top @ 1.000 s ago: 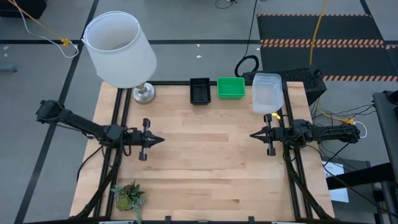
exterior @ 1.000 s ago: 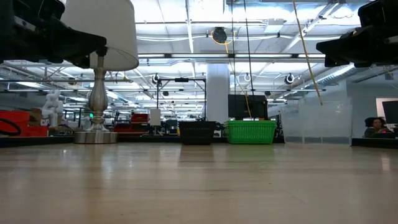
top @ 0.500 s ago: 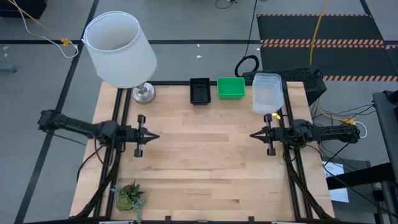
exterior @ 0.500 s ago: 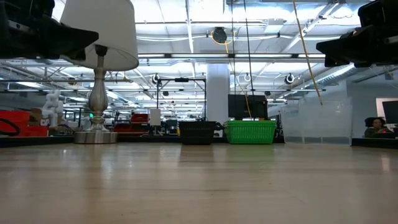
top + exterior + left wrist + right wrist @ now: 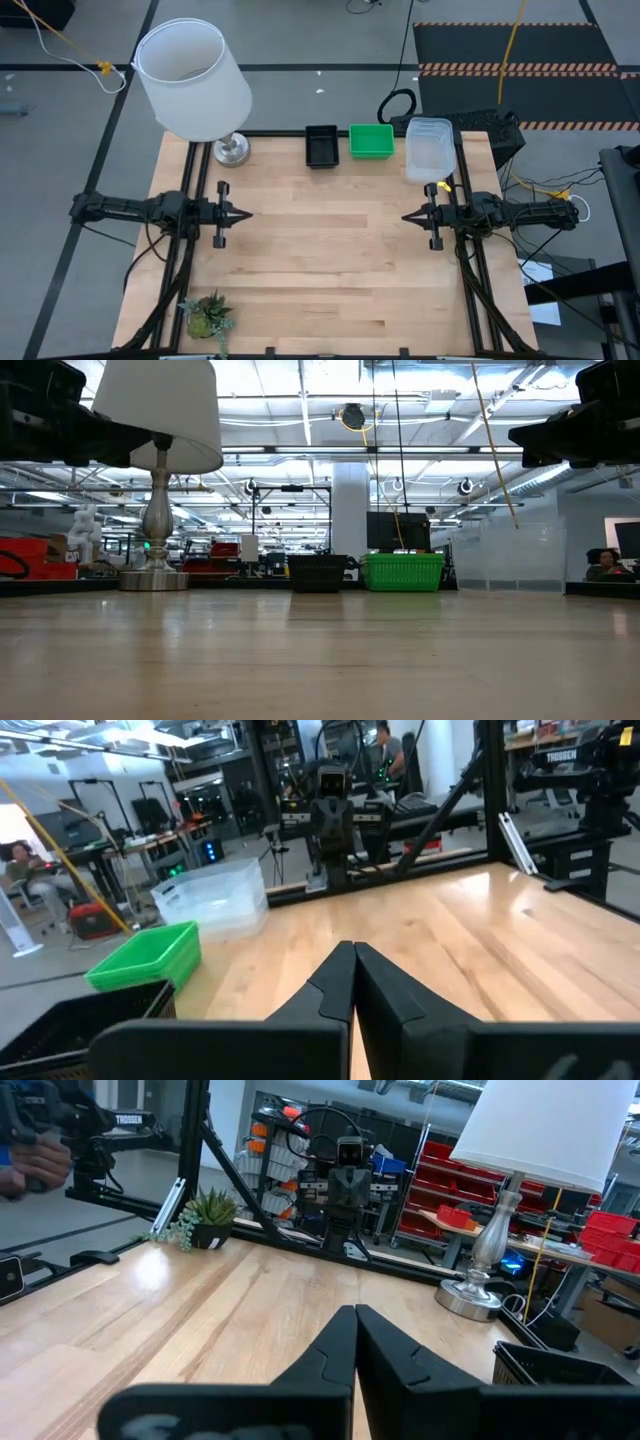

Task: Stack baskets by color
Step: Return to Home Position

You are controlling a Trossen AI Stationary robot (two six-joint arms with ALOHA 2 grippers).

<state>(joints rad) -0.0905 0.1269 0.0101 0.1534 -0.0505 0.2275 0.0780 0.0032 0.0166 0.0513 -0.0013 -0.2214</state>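
The black basket (image 5: pixel 321 146), the green basket (image 5: pixel 371 140) and the clear basket (image 5: pixel 431 148) stand in one row at the upper edge of the tabletop (image 5: pixel 330 270), in the upper middle of the high view. Lower, the left hand (image 5: pixel 238 213) is at middle left and the right hand (image 5: pixel 408 216) at middle right, well apart. Both have the fingers pressed together and hold nothing. A lamp (image 5: pixel 192 78) stands upper left, a plant (image 5: pixel 207 315) lower left.

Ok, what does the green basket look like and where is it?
The green basket is bright green plastic, rectangular, open-topped, with ribbed walls. It sits upright at the back edge of the table, between the black basket and the clear basket, a small gap from each. Only the table touches it.
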